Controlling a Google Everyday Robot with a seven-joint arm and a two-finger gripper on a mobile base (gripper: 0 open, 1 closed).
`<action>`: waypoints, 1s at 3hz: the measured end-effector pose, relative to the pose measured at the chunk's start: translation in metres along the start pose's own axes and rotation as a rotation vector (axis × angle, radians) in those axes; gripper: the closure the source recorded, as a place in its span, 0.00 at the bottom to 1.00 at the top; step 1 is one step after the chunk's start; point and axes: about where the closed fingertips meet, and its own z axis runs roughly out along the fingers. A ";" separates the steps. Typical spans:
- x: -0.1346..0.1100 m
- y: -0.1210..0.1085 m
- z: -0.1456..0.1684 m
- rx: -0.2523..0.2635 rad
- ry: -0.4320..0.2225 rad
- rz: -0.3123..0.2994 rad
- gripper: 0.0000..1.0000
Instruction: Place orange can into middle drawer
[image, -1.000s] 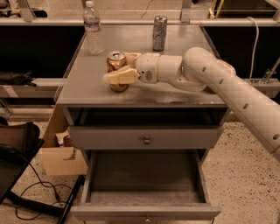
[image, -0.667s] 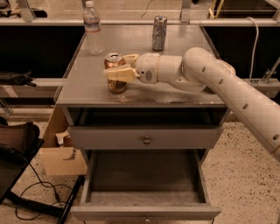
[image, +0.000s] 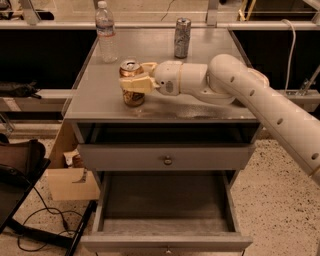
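The orange can (image: 133, 98) stands upright on the grey table top (image: 200, 107), left of centre near the front edge. My gripper (image: 133, 75) reaches in from the right and holds the can between its cream fingers (image: 136, 84), one across the front and one behind. The fingers sit close against the can, which still rests on the table. The middle drawer (image: 165, 243) is pulled open below the table, directly under and in front of the can. Its dark floor is bare.
A clear water bottle (image: 105, 33) stands at the table's back left and a tall slim silver can (image: 182, 37) at the back centre. The upper drawer front with a round knob (image: 167, 160) is closed. A cardboard box (image: 70, 183) and a black chair (image: 17, 172) are on the floor at left.
My gripper has closed, so its fingers now sit on both sides of the orange can. The can has stayed in place on the table.
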 end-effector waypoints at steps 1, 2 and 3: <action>-0.018 0.002 -0.016 0.030 0.025 -0.033 1.00; -0.043 0.026 -0.050 0.090 0.084 -0.082 1.00; -0.052 0.081 -0.093 0.201 0.115 -0.083 1.00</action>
